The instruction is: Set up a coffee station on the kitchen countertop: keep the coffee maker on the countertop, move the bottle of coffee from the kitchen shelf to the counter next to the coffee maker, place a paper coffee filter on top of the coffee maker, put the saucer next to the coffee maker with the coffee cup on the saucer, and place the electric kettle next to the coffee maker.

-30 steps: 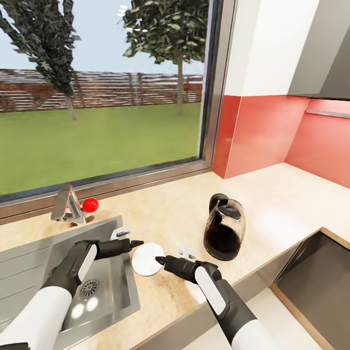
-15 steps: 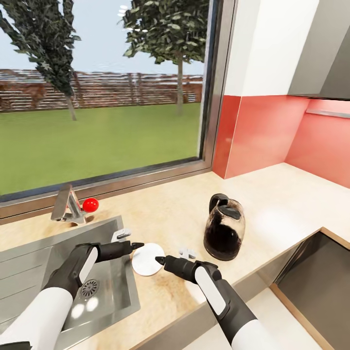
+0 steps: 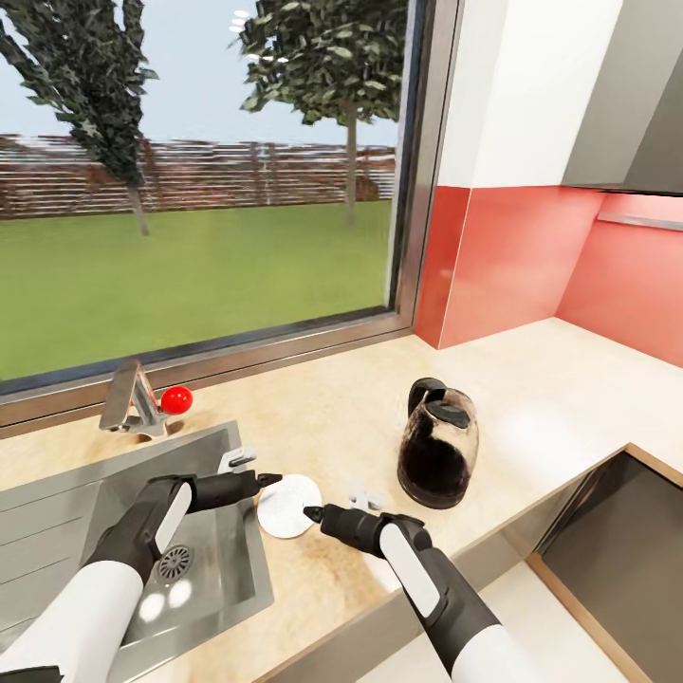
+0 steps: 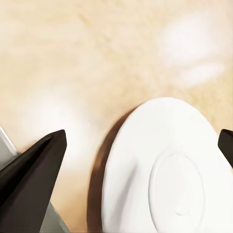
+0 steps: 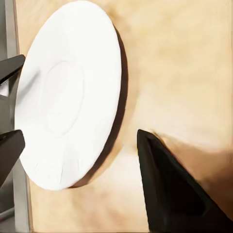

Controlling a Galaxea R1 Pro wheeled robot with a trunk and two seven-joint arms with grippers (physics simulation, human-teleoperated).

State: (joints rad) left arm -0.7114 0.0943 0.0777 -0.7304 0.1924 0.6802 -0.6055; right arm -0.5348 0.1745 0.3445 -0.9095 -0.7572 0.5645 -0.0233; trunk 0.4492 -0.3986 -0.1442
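The saucer [image 3: 288, 506] lies flat on the beige table [image 3: 550, 398], just beside the right edge of the sink [image 3: 57, 531] and well to the left of the kettle [image 3: 438, 457]; the kettle stands upright on the table, dark inside its glass body, with a black handle and lid.

The left gripper [image 3: 268, 479] reaches over the sink's right edge to the saucer's far-left rim; in the left wrist view its two dark fingers [image 4: 34, 165] stand spread wide, one on each side of the saucer [image 4: 165, 170], gripping nothing.

The right gripper [image 3: 310, 513] comes in from the saucer's other side, its tip at the saucer's right rim; in the right wrist view the saucer [image 5: 68, 92] sits between its parted fingers [image 5: 170, 189], which hold nothing; whether a fingertip touches the rim I cannot tell.

A small white part of the right gripper shows between saucer and kettle; behind the sink stands a tap [image 3: 128, 398] with a red knob [image 3: 176, 399]; beyond it a window [image 3: 190, 171] shows grass and trees.
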